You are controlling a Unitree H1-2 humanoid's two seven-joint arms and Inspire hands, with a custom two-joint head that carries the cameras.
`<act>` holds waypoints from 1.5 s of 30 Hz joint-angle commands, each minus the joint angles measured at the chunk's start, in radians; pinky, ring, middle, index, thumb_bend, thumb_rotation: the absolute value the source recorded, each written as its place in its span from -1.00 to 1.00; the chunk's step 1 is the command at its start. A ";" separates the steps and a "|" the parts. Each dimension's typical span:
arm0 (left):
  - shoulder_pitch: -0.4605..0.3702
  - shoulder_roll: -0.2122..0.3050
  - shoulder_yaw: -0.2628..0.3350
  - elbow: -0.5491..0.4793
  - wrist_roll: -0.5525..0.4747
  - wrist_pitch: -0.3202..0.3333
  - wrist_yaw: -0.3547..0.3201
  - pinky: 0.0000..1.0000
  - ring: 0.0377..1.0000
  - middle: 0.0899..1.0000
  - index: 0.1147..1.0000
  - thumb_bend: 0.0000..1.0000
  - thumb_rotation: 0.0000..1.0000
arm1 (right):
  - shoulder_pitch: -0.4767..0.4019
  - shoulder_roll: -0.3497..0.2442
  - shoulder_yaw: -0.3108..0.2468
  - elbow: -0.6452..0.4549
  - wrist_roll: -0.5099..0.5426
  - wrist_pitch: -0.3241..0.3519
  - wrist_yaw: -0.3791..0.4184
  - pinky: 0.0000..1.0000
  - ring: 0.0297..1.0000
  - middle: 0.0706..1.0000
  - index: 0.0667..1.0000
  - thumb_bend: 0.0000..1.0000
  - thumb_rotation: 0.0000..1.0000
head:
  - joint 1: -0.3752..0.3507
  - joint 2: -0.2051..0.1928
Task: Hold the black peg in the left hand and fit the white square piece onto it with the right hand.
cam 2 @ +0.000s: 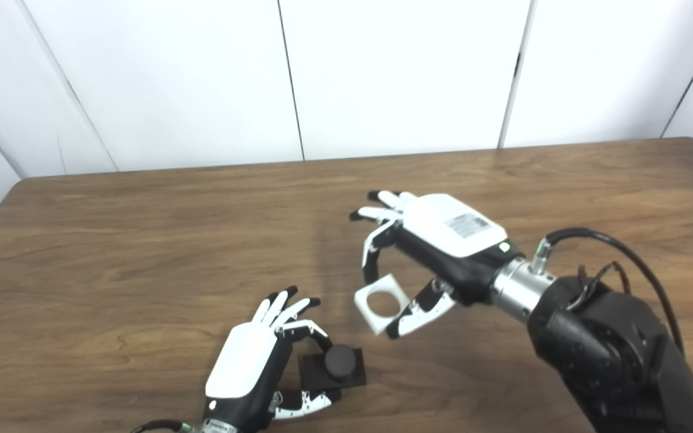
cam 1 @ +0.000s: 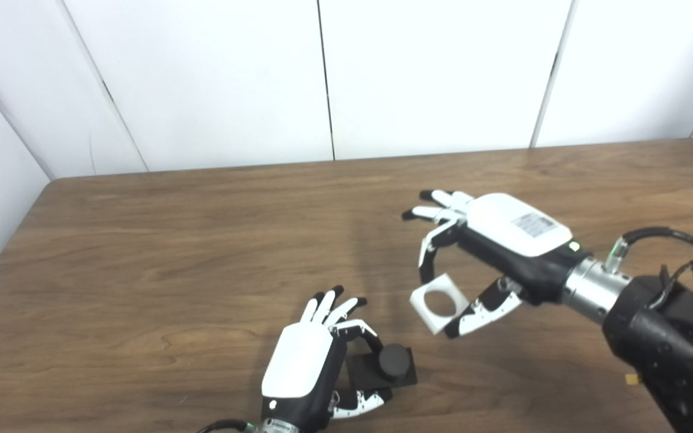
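The black peg stands upright on its flat square base near the front of the wooden table, its round top facing up, pinched between thumb and a curled finger of the left hand. The right hand holds the white square piece in the air, just above and right of the peg, between a bent finger and thumb; its round hole faces the camera, and its other fingers are spread.

The setting is a lab-style test area: a plain wooden table fills the lower frame, and bare white wall panels with dark seams span the top.
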 commanded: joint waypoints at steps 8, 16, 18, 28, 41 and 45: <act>0.004 -0.034 -0.017 0.050 0.014 0.003 -0.016 1.00 0.97 0.75 -0.16 0.02 -0.87 | 0.011 0.045 0.006 -0.018 0.000 -0.048 -0.009 1.00 1.00 0.82 -0.09 0.05 -0.70 | -0.003 0.002; -0.002 -0.041 -0.020 0.042 0.018 0.023 -0.038 1.00 0.98 0.76 -0.16 0.02 -0.87 | 0.047 0.087 0.020 -0.004 -0.011 -0.056 -0.005 1.00 1.00 0.84 -0.09 0.05 -0.70 | 0.000 0.004; -0.004 -0.040 -0.021 0.042 0.018 0.020 -0.033 1.00 0.98 0.75 -0.16 0.02 -0.87 | 0.056 0.096 0.028 0.006 -0.019 -0.063 -0.009 1.00 1.00 0.84 -0.09 0.05 -0.70 | 0.000 0.004; -0.012 -0.045 -0.029 0.043 0.033 0.021 -0.034 1.00 0.98 0.75 -0.16 0.02 -0.87 | 0.106 0.128 0.029 0.052 -0.037 -0.109 -0.043 1.00 1.00 0.84 -0.09 0.05 -0.71 | 0.001 0.006; -0.012 -0.058 -0.036 0.040 0.037 0.034 -0.041 1.00 1.00 0.75 -0.16 0.02 -0.87 | 0.114 0.120 0.021 0.100 -0.037 -0.145 -0.061 1.00 1.00 0.86 -0.09 0.05 -0.71 | 0.004 0.003; -0.012 -0.058 -0.039 0.038 0.036 0.040 -0.044 1.00 1.00 0.75 -0.16 0.02 -0.87 | 0.109 0.120 0.015 0.102 -0.036 -0.145 -0.058 1.00 1.00 0.87 -0.09 0.05 -0.71 | 0.003 0.001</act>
